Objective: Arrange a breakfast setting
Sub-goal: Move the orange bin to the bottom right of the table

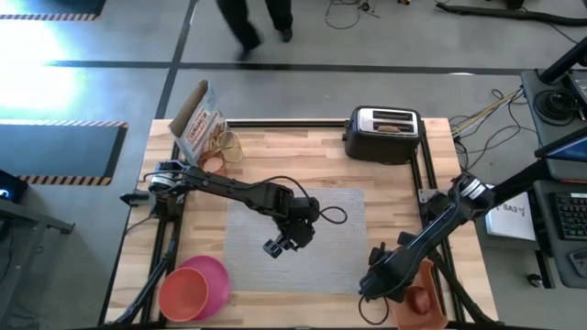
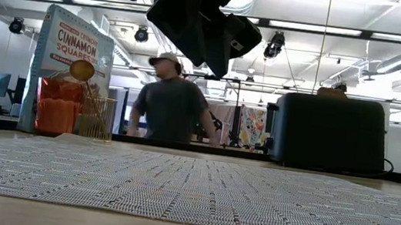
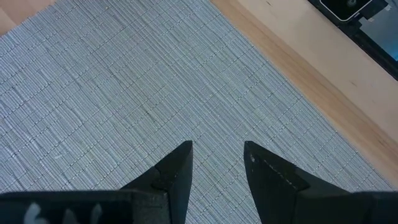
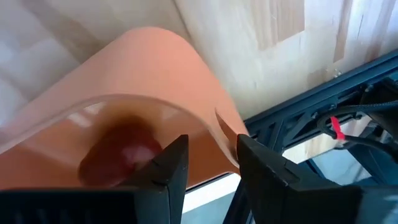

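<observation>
The grey mat (image 1: 321, 220) lies flat at the table's middle. My left gripper (image 1: 278, 246) hovers open over it, its fingers (image 3: 177, 168) apart above the weave. My right gripper (image 1: 396, 286) is open at the near right, over a corner of the orange tray (image 4: 155, 68), where the red apple (image 4: 118, 152) lies. The red-orange bowl (image 1: 183, 295) sits on the pink plate (image 1: 215, 272) at the near left. The gold wire basket, with the gold spoon (image 2: 82, 71) standing in it, is at the far left. The toast (image 1: 390, 127) sticks out of the toaster (image 1: 383, 137).
A cereal box (image 1: 195, 121) stands by the basket at the far left corner. The black frame rails (image 1: 424, 174) run along the table's right edge. A person (image 2: 172, 109) stands beyond the far edge.
</observation>
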Controlling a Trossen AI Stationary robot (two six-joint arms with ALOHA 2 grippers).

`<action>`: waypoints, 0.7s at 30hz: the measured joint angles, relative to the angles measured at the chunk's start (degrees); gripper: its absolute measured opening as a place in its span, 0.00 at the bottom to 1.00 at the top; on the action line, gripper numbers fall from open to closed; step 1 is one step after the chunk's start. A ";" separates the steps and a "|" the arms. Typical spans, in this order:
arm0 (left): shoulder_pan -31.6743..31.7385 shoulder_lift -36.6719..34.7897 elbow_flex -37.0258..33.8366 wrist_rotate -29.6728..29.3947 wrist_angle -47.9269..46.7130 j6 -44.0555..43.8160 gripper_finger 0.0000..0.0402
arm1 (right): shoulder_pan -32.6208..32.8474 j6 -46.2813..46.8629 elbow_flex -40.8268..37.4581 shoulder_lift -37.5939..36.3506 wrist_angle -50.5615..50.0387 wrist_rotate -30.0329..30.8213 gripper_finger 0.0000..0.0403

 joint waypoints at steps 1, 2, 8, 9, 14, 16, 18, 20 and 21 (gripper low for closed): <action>0.00 0.00 -0.01 0.00 0.00 0.00 0.32 | 0.00 0.14 0.34 -0.25 -0.02 0.13 0.31; 0.02 0.00 -0.01 0.00 0.02 0.00 0.32 | 0.00 0.51 0.50 -0.49 -0.04 0.23 0.31; 0.00 0.00 -0.01 0.00 0.00 -0.02 0.32 | 0.00 4.15 -0.80 -0.87 -0.96 1.02 0.30; 0.00 0.00 0.00 0.00 0.01 -0.02 0.32 | 0.00 4.58 -1.28 -0.81 -1.00 1.00 0.30; 0.00 0.00 -0.01 -0.01 0.00 -0.13 0.32 | 0.01 7.52 -4.15 -0.40 -1.09 0.77 0.31; 0.00 0.00 -0.01 0.00 0.00 -0.22 0.32 | 0.02 8.71 -5.00 -0.40 -1.23 0.73 0.32; 0.00 0.00 -0.01 0.00 -0.02 -0.22 0.32 | 0.02 9.04 -5.47 -0.40 -1.27 0.63 0.33; 0.00 0.00 -0.01 0.00 -0.02 -0.22 0.32 | 0.02 8.94 -5.61 -0.40 -1.29 0.61 0.34; 0.01 0.00 -0.01 0.00 -0.02 -0.22 0.32 | 0.02 8.66 -5.63 -0.40 -1.29 0.61 0.35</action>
